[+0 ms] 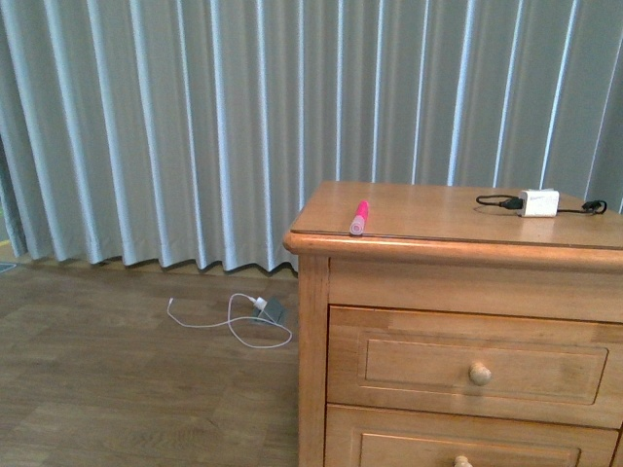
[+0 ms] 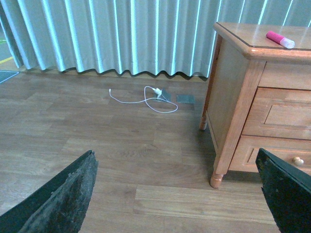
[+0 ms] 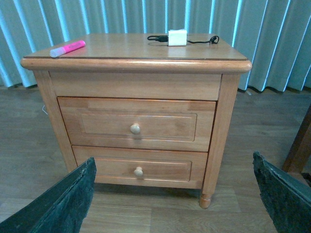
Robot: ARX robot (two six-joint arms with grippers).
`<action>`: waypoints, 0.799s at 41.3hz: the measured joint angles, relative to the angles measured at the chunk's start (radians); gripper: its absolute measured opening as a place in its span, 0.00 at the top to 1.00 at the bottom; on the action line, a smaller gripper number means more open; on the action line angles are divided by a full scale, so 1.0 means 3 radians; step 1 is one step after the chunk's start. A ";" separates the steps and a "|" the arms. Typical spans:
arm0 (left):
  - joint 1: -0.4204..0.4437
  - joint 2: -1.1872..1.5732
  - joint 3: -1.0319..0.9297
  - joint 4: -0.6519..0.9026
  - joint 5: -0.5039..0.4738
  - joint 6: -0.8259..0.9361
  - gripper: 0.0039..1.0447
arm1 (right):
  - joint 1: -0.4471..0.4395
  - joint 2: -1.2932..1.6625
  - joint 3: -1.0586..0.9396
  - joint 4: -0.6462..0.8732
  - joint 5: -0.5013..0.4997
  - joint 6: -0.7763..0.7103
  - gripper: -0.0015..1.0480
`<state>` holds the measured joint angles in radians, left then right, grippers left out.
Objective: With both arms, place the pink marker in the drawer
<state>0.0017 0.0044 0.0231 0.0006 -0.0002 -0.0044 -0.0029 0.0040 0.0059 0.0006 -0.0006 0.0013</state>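
Closest to me, my left tool is spread wide: its two black fingers sit far apart in the left wrist view, with bare wooden floor between them and nothing held. My right tool is just as wide and also empty. It faces the front of the cabinet squarely.

Straight ahead at 12 o'clock from the right tool are the two drawer fronts, both shut. The lower drawer is nearer the floor. The drawer I care about is the wider one above it, with its round pale knob at the middle of the panel.

Up at about 10 o'clock from that knob, the pink marker lies flat on the cabinet's top, near the front left corner and just behind the rounded front edge. Its long axis runs almost front to back. The pale cap points at me, toward 6 o'clock, and the pink body points away, between 12 and 1 o'clock.

At about 2 o'clock from the marker and well apart from it, a white adapter stands on the top with a black cable running out on both sides.

On the floor, at 9 o'clock from the cabinet, a thin white cable lies in a loose loop. Behind everything hangs a pale pleated curtain.
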 joint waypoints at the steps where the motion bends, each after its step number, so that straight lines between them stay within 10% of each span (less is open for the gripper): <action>1: 0.0000 0.0000 0.0000 0.0000 0.0000 0.0000 0.06 | 0.0000 0.0000 0.0001 0.0000 -0.0001 -0.0001 0.08; 22: 0.0000 0.0000 0.0000 0.0000 0.0000 0.0000 0.06 | 0.0000 0.0659 0.0266 -0.0575 -0.0496 -0.0426 0.08; 33: 0.0000 0.0000 0.0000 0.0000 0.0000 0.0000 0.06 | 0.0390 0.2197 0.0690 0.0359 -0.0237 -0.0237 0.08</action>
<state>0.0017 0.0044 0.0231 0.0006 -0.0002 -0.0044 0.1143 0.6632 0.2131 0.1081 -0.0715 -0.0696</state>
